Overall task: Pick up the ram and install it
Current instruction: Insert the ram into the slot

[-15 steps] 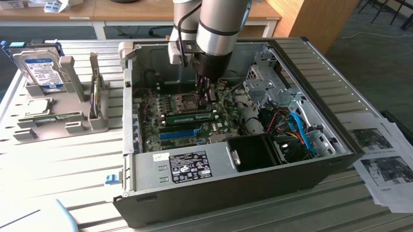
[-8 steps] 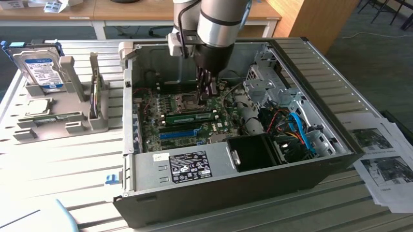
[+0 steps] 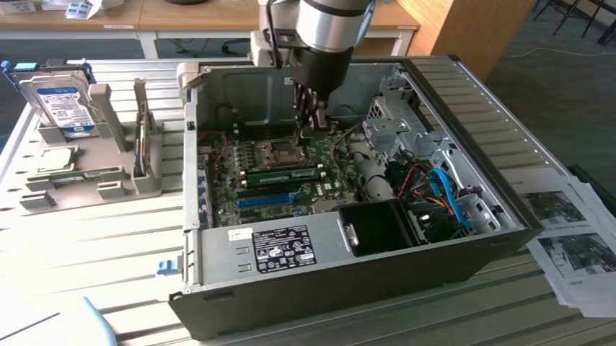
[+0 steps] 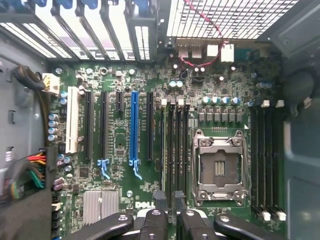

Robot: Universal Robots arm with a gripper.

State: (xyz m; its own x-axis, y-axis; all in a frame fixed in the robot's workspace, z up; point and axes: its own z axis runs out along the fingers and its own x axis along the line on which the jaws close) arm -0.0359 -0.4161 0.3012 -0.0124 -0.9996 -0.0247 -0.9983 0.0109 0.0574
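Exterior view: I see the claw (image 3: 313, 128) lowered inside the open computer case (image 3: 337, 292), above the motherboard near the CPU socket (image 3: 286, 151). The ram (image 3: 284, 175) stands on edge in a slot between that socket and the blue slot (image 3: 265, 200).

Wrist view: the fingertips (image 4: 160, 199) stand apart, holding nothing, over the black memory slots (image 4: 178, 150) beside the CPU socket.

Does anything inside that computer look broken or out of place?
Nothing looks broken or spilled. One oddity: the processor socket on the motherboard sits bare, with no cooler over it, and the computer case lies on its side with its panel off.
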